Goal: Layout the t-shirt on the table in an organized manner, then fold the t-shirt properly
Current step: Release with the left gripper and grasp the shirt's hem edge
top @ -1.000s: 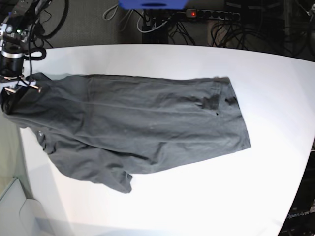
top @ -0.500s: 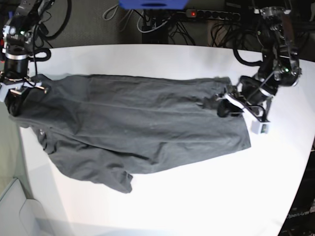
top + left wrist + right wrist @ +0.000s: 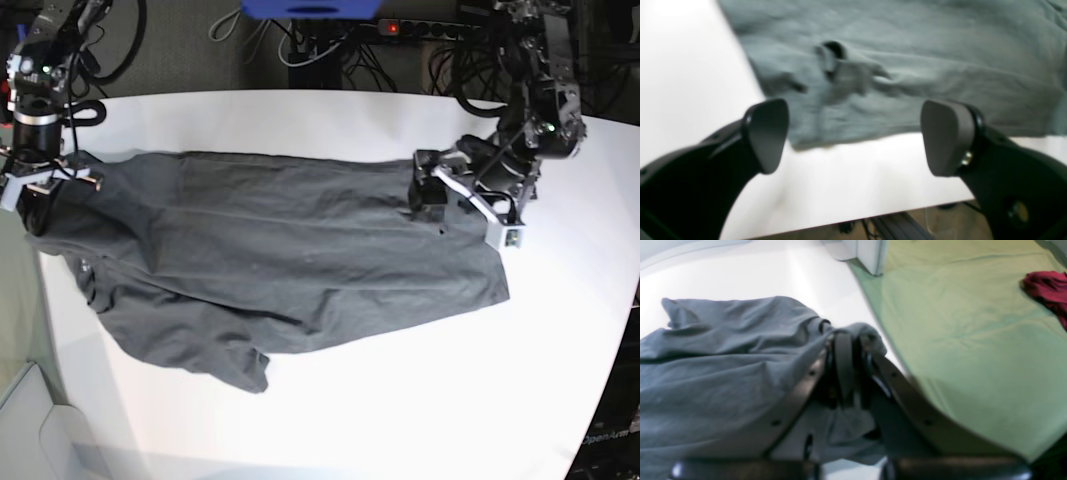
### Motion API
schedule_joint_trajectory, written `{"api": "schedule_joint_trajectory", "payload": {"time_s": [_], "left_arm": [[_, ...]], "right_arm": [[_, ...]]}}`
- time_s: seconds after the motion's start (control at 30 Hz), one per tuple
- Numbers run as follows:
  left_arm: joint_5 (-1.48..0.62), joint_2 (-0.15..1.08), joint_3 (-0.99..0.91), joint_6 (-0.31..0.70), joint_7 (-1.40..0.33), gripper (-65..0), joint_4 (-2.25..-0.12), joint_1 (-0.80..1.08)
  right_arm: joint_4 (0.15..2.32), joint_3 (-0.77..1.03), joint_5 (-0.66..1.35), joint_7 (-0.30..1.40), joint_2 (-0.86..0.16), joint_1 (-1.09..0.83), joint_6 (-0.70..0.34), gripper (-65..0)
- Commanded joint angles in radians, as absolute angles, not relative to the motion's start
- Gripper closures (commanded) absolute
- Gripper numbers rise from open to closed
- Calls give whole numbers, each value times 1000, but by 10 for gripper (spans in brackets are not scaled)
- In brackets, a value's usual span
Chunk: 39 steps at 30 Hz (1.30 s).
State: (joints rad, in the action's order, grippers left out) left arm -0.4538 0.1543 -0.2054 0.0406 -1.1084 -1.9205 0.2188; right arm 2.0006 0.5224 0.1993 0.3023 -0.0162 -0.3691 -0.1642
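Base view has the t-shirt [image 3: 280, 260] sprawled across the table [image 3: 400, 400]. Left wrist view shows the left gripper [image 3: 853, 136] spread wide above its hem; right wrist view shows the right gripper [image 3: 850, 366] clamped on bunched fabric. No writing's readable.

A black power strip [image 3: 432, 29] with a lit red switch lies on the dark floor beyond the far edge, among tangled black cables [image 3: 330, 62], next to a blue object [image 3: 312, 8] cut off by the frame. A pale green sheet [image 3: 967, 340] carries a crumpled red cloth [image 3: 1045, 290] near its edge. A white box corner [image 3: 858, 251] sits at its top.
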Motion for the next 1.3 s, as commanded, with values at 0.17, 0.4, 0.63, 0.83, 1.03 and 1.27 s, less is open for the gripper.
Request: {"api": "schedule_joint_trajectory", "payload": {"time_s": [0.17,0.4,0.63,0.83,1.03,1.27], "left_arm": [[-375,130,-88,31,-1084,-614,-1842,182],[-337,113,-64,30,-1021,-614,-1747,177],[-305,99,-64,30,-980,-614,-1709,179],[-311,96,-62,36,-967,-614,-1624,177],[-312,96,-62,41,-966,-504,-1584,176],[-312,96,-67,39,-974,-1,-1596,162]], "right_arm": [[2017,510,205,271,-24,-372,-163,0],[2015,510,205,272,-27,-372,-163,0],[2015,510,205,272,-28,-372,-163,0],[2015,510,205,272,-28,-372,-163,0],[2015,513,205,272,-28,-372,-163,0],[2015,512,205,272,-28,-369,-163,0]]}}
